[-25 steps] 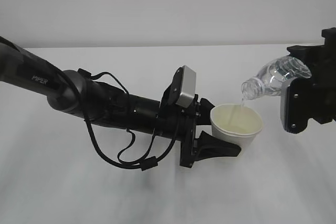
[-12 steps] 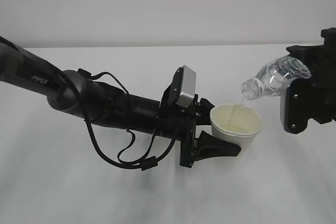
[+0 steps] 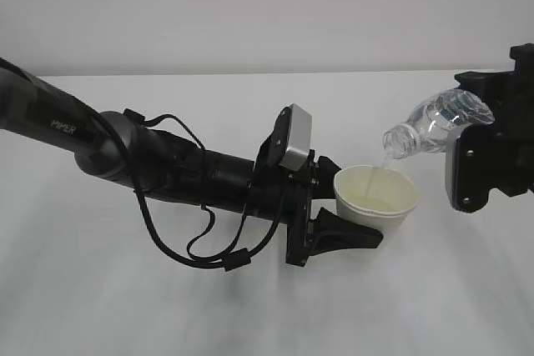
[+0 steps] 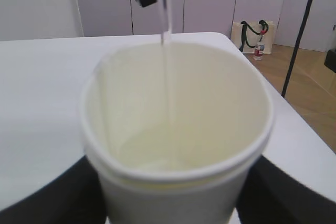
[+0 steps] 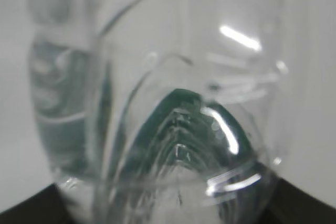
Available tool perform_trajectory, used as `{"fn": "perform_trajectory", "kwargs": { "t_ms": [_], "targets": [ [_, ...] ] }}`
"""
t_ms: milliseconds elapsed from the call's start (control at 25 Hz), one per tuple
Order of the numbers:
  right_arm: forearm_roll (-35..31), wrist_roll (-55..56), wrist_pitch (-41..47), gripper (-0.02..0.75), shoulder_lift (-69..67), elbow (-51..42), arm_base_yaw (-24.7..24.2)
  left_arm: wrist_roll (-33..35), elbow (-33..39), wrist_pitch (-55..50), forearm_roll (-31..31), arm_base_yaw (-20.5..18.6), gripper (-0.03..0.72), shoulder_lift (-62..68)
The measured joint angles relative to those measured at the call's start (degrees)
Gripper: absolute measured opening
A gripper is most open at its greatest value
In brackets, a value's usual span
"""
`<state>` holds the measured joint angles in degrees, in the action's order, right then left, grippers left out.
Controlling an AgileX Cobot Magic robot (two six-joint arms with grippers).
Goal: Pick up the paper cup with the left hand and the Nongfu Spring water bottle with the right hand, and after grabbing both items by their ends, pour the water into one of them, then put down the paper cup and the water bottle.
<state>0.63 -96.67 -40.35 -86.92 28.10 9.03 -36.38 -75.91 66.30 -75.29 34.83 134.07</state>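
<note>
The white paper cup (image 3: 375,198) (image 4: 178,129) is held upright above the table by my left gripper (image 3: 355,221) (image 4: 173,203), whose black fingers (image 4: 47,192) press its lower sides. My right gripper (image 3: 467,143) is shut on the base end of the Nongfu Spring water bottle (image 3: 434,127) (image 5: 157,108), which is tipped with its neck down to the left over the cup. A thin stream of water (image 3: 381,162) (image 4: 168,77) falls from the open neck into the cup. A little water lies in the cup's bottom.
The white table (image 3: 250,306) lies under both arms; its right edge (image 4: 299,129) shows in the left wrist view. Beyond that edge a bag (image 4: 255,36) and a small bottle stand on the floor. Black cables (image 3: 200,248) loop under the left arm.
None of the arms has moved. The water keeps running from the bottle into the cup.
</note>
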Motion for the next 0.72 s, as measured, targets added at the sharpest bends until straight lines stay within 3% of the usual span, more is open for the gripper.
{"fn": "perform_trajectory", "kwargs": {
  "t_ms": [720],
  "targets": [
    [0.68, 0.00, -0.08, 0.428, 0.00, 0.00, 0.00, 0.00, 0.00, 0.00, 0.00, 0.00, 0.473, 0.00]
  ]
}}
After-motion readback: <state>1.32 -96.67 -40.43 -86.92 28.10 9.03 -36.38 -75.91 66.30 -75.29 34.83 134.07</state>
